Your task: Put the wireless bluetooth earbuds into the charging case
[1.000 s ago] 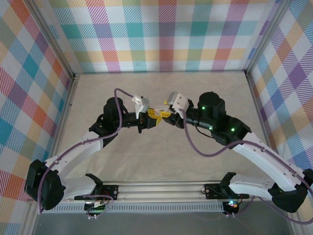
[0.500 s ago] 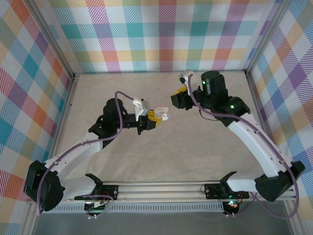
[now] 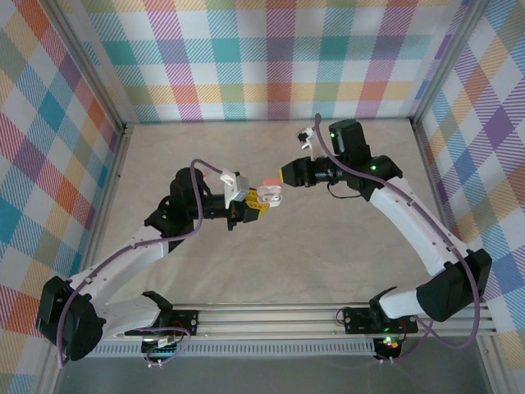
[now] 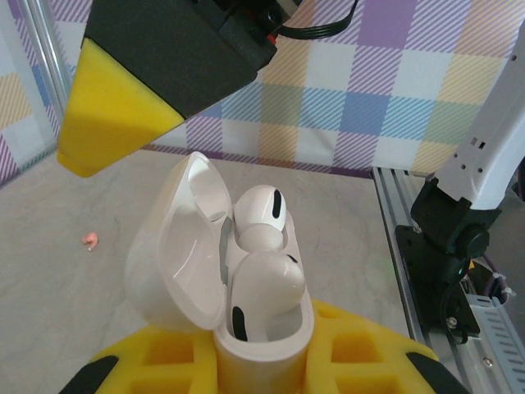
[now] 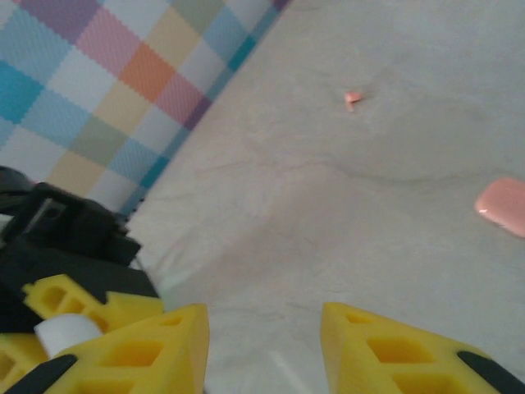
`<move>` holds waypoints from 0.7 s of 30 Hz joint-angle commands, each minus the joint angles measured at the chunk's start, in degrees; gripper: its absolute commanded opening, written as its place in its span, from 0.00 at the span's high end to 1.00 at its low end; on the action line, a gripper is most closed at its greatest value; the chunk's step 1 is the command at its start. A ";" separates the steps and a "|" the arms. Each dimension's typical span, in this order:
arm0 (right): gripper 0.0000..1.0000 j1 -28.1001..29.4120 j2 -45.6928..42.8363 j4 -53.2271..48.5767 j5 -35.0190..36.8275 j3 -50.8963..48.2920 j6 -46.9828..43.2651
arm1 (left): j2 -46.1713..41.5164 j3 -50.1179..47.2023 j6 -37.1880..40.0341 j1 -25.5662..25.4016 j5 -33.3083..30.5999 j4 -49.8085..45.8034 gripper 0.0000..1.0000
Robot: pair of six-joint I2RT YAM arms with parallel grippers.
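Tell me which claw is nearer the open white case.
Left. The left claw is shut on the base of the white case. The right claw, open, hangs just beyond its lid, not touching.

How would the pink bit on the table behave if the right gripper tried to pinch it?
Probably very light: the pink bit is a speck beside the right gripper's broad yellow fingers, so a brush could skid it across the smooth table. Likely fiddly to pinch. Too blurred to judge rolling.
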 commanded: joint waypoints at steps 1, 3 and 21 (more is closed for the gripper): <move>0.60 0.29 0.34 3.81 -8.12 -1.19 2.03 | 1.07 1.90 0.98 -0.50 1.80 0.48 1.00; 0.60 0.33 -0.02 4.56 -9.02 -2.03 1.99 | 1.66 2.21 0.61 -0.51 1.89 0.40 1.00; 0.60 0.64 -3.40 7.11 -13.98 -4.55 -1.15 | 3.80 3.53 -1.66 -0.51 0.77 0.48 1.00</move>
